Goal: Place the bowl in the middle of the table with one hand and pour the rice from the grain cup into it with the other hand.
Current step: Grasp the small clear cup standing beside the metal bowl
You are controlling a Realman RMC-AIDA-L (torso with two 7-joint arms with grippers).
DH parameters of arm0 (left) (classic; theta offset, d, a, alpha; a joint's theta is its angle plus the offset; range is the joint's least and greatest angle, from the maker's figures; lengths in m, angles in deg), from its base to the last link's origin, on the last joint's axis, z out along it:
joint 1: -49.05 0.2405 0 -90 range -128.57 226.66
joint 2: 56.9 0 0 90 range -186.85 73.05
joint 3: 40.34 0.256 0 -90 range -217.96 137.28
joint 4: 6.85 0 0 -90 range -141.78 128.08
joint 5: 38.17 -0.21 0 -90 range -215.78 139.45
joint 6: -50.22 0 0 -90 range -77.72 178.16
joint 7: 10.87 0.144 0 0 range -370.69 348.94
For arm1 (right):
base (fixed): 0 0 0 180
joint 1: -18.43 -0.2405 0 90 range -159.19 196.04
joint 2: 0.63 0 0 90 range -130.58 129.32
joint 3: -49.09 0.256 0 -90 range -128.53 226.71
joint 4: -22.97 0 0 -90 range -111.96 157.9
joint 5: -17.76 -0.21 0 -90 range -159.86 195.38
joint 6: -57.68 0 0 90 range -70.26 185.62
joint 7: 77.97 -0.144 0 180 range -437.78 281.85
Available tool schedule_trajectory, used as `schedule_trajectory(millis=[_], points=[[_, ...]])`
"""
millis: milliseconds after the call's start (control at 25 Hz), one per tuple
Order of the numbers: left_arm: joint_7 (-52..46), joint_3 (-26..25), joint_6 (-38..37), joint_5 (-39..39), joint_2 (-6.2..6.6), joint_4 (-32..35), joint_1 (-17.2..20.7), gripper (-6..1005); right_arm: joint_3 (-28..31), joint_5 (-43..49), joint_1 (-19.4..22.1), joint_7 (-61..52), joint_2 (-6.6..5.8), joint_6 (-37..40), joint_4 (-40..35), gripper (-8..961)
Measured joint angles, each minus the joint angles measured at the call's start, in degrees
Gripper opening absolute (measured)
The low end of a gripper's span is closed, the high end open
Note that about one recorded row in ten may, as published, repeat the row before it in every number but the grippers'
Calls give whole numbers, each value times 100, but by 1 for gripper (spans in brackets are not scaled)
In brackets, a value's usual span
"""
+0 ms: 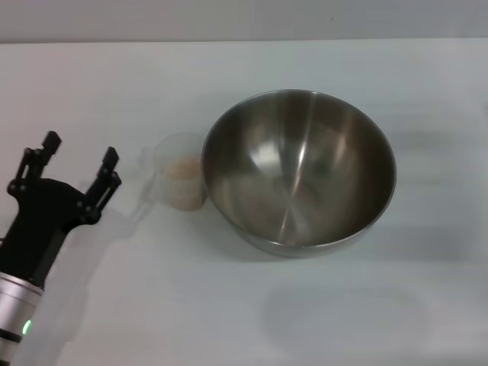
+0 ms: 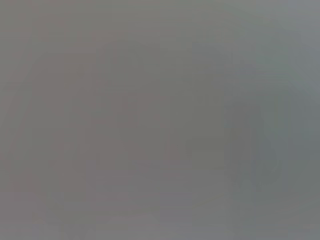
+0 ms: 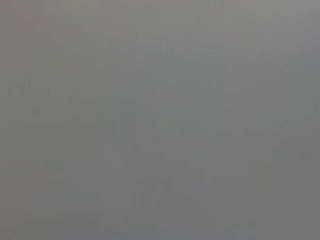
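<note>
My left gripper [image 1: 79, 156] sits nearest the camera, low on my left side over the table [image 1: 152, 305], jaws spread wide and holding nothing. Fingers point toward the back of the table, left of the grain cup [image 1: 181, 181], which stands upright a short way off, apart from me. Open that wide because the cup has to fit between the fingers; I judge this is the approach to the grasp.

The cup is clear plastic, with rice [image 1: 184, 172] showing as a pale mass inside. It stands just beside the bowl's left rim, touching or nearly so; can't tell which.

The bowl [image 1: 299, 171] rests upright, roughly mid-table, slightly right of centre, no rice visible inside. So placing looks done, pouring not yet started. Cup beside the bowl means a short lift and tilt over the rim.

Right gripper is not seen in the head view. Both wrist views show only flat grey, nothing readable.

Risk: thin cup is light, a finger could nudge it against the bowl and spill.
</note>
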Motion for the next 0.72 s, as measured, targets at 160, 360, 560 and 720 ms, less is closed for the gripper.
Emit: schedule_trajectory(millis=[160, 360, 560, 720], points=[[2, 138, 236, 1, 0, -9, -46, 747, 21, 0, -50, 1, -2, -86, 9, 654], [2, 188, 490, 2, 0, -11, -88, 745, 28, -2, -55, 5, -2, -99, -5, 654], [2, 208, 810, 2, 0, -11, -178, 744, 31, -6, -69, 22, -9, -100, -14, 655], [2, 168, 1118, 32, 3, 9, -299, 742, 31, -6, -108, 22, -12, -99, -10, 655]])
